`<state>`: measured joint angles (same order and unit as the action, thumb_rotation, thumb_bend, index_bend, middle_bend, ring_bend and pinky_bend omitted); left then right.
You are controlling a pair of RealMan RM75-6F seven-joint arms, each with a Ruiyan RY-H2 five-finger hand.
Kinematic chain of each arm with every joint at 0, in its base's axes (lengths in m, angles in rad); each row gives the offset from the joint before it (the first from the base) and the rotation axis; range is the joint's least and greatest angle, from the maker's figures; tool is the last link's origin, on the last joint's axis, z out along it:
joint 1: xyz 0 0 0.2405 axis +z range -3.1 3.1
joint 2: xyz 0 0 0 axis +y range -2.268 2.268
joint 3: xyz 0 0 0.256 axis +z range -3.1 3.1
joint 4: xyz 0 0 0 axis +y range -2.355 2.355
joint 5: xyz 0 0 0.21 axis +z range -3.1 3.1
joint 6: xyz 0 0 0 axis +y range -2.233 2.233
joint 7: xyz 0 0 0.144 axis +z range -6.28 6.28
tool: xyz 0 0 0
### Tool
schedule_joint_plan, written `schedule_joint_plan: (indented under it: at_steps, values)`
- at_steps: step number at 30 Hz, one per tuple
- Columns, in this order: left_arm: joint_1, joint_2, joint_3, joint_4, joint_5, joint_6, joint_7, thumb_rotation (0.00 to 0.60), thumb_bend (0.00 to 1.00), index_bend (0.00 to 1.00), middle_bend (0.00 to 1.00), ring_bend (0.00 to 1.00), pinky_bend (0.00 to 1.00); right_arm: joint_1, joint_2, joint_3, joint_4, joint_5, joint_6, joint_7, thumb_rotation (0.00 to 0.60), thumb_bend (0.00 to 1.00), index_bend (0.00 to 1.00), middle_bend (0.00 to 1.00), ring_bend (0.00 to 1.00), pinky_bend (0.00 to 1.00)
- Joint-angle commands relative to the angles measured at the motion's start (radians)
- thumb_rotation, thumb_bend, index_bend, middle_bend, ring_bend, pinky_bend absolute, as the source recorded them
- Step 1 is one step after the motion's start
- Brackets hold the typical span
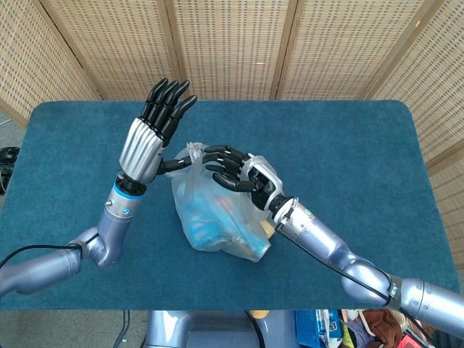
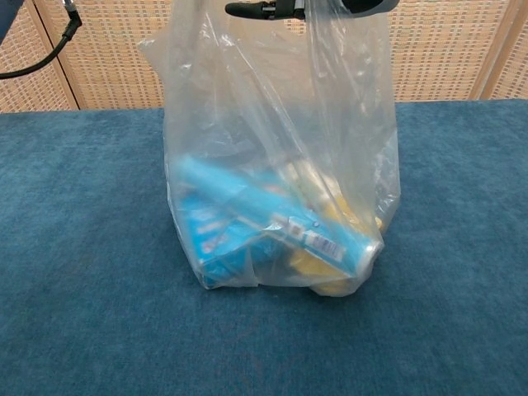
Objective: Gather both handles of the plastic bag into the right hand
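Blue carpet-like cloth covers the surface (image 1: 348,145), with woven cane screens (image 1: 232,43) standing behind its far edge.

Nearest in the chest view stands the bag (image 2: 276,165) — clear plastic, upright at the middle of the surface, its base resting on the cloth. Inside it lie a light blue tube (image 2: 272,216) slanting down to the right, a blue box (image 2: 216,235) under it, and something yellow (image 2: 318,268) at the lower right; what the yellow thing is cannot be told.

From the head view, the right arm (image 1: 341,250) reaches in from the near right to the bag's top. The right hand (image 1: 239,172) sits over the right handle (image 1: 261,168), which wraps across the back of it; its dark fingers (image 1: 217,156) are curled loosely and point left, toward the other handle.

Just left of those fingers is the left handle (image 1: 190,152), a bunched peak of plastic. The left hand (image 1: 148,134) stands upright beside it, thumb (image 1: 174,163) extended to the plastic and the other fingers straight and together, pointing up — whether the thumb pinches the handle or only props it cannot be told.
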<state>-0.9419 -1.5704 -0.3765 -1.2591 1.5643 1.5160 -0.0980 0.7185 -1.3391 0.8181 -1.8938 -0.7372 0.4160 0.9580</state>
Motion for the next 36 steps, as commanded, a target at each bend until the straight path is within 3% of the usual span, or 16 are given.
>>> schedule_joint_plan:
  at_steps: [1,20,36]
  values:
    - [-0.017,-0.009,-0.009,-0.003,-0.002,-0.012,0.017,0.6,0.2,0.0,0.0,0.0,0.0,-0.002,0.004,0.003,0.002,0.0,-0.006,0.004,0.6,0.4,0.28,0.33,0.11,0.1]
    - [-0.057,-0.027,-0.024,0.004,0.007,-0.017,0.078,0.6,0.2,0.0,0.0,0.0,0.0,-0.027,0.007,0.012,0.004,-0.031,-0.057,0.03,0.6,0.4,0.27,0.33,0.12,0.1]
    - [-0.063,-0.063,-0.025,-0.008,-0.027,-0.032,0.073,0.6,0.2,0.0,0.0,0.0,0.0,0.001,-0.034,0.016,0.02,-0.031,-0.033,0.036,0.6,0.4,0.27,0.33,0.13,0.13]
